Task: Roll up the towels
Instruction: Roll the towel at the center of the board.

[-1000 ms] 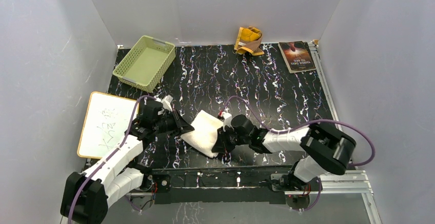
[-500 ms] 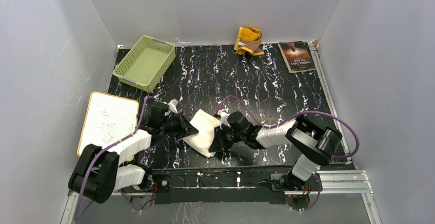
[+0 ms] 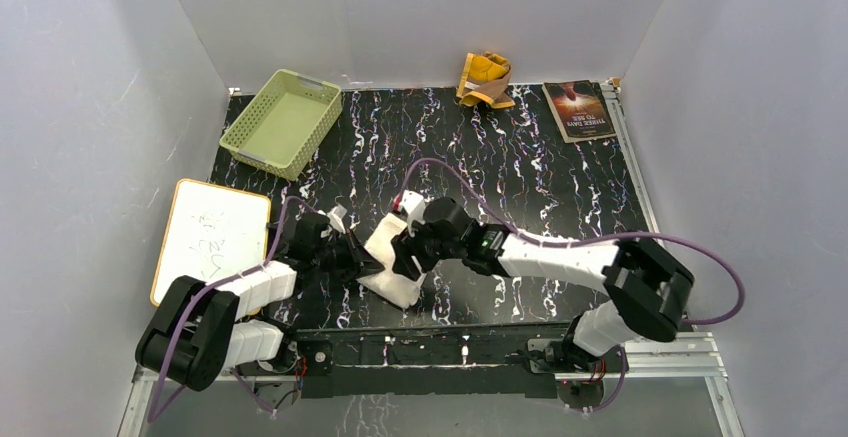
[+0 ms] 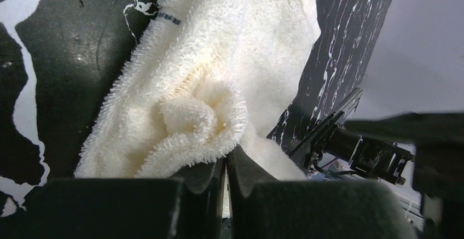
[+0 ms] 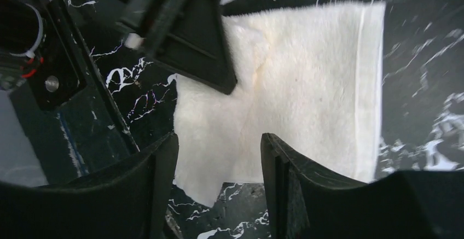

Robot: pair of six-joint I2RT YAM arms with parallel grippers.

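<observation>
The cream-white towel (image 3: 385, 245) lies folded on the black mat near the front edge. In the left wrist view its left edge (image 4: 208, 108) is bunched into a curl right at my left gripper (image 4: 227, 157), which is shut with cloth pinched at its tips. My left gripper (image 3: 366, 260) comes at the towel from the left. My right gripper (image 3: 405, 255) hovers over the towel's right part, open, with only flat cloth (image 5: 306, 86) below the gap (image 5: 219, 140). The mustard-yellow towel (image 3: 486, 79) lies crumpled at the back wall.
A pale green basket (image 3: 282, 121) stands at the back left. A whiteboard (image 3: 210, 242) lies at the left edge, close to my left arm. A dark book (image 3: 578, 109) lies at the back right. The metal front rail (image 3: 500, 342) runs just below the towel.
My right gripper has opened, let go of the towel's right side and moved up and toward the back over it. My left gripper has stayed shut at the towel's left edge.
</observation>
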